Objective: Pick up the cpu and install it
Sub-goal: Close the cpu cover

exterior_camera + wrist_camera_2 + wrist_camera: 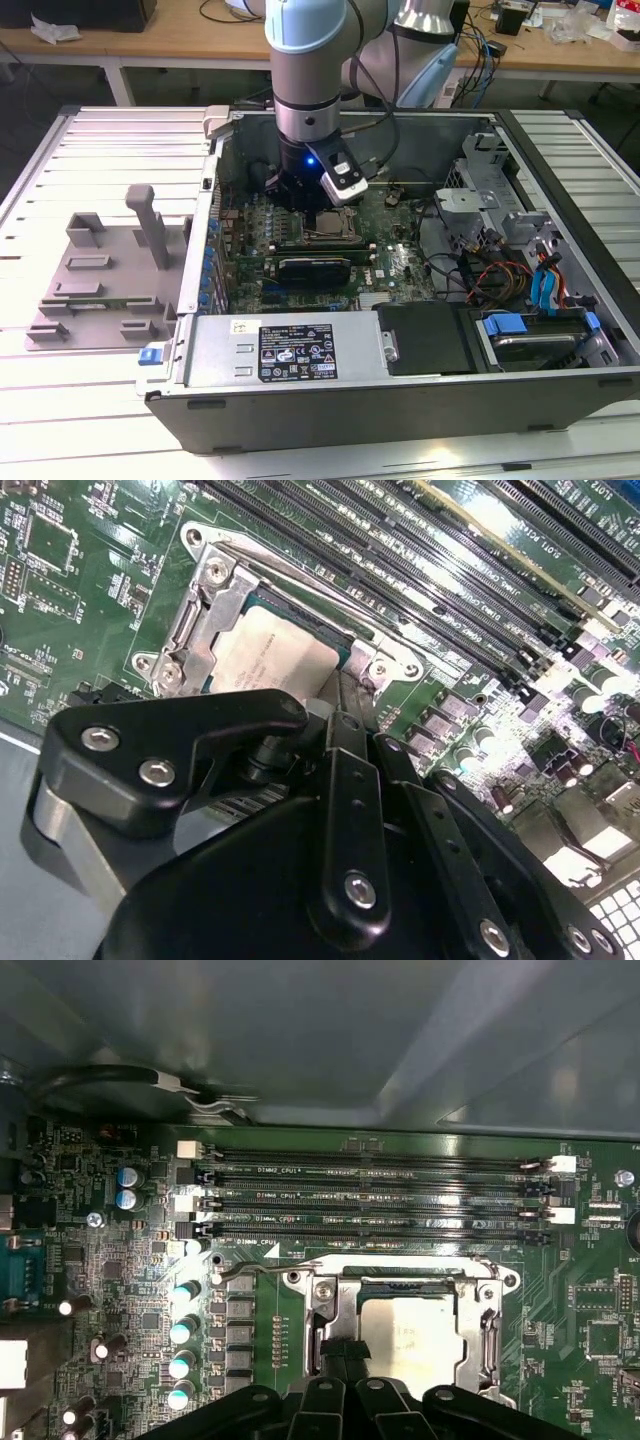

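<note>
Now the tool (340,1360) hangs over the socket frame (487,1320) on the motherboard (590,1370), where the cpu (415,1338) lies; whether it grips cannot be told. Any tilt in seating could bend socket contacts.

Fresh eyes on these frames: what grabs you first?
The gripper hangs inside the open computer case, over the motherboard. In the first wrist view the silver cpu lies inside the metal socket frame, right by the gripper. A grey tray sits outside the case, at the exterior view's left.
</note>
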Controlling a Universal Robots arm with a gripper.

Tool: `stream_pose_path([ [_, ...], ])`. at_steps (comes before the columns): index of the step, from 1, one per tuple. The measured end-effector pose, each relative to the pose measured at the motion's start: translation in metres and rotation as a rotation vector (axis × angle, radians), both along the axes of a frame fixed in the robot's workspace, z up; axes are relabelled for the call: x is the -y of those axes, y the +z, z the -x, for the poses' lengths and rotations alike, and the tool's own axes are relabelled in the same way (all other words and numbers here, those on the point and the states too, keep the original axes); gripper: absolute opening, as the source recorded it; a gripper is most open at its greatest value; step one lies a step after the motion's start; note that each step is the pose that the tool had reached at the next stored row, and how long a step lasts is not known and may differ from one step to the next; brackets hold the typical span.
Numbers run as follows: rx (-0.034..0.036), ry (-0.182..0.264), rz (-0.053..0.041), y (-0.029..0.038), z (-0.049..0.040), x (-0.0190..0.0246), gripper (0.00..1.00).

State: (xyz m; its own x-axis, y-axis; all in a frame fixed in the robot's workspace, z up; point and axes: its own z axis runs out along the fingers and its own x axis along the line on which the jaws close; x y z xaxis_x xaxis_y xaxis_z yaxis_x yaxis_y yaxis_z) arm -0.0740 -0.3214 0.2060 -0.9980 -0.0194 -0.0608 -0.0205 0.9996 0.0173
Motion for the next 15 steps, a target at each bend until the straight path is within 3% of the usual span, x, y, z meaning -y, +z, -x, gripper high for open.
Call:
stream_pose_path([
  [9, -0.0002, 0.001, 0.0003, -0.0034, 0.0011, 0.0027, 0.11],
  [15, 0.0016, 0.001, -0.0004, 0.0018, 0.0011, 0.0027, 0.11],
])
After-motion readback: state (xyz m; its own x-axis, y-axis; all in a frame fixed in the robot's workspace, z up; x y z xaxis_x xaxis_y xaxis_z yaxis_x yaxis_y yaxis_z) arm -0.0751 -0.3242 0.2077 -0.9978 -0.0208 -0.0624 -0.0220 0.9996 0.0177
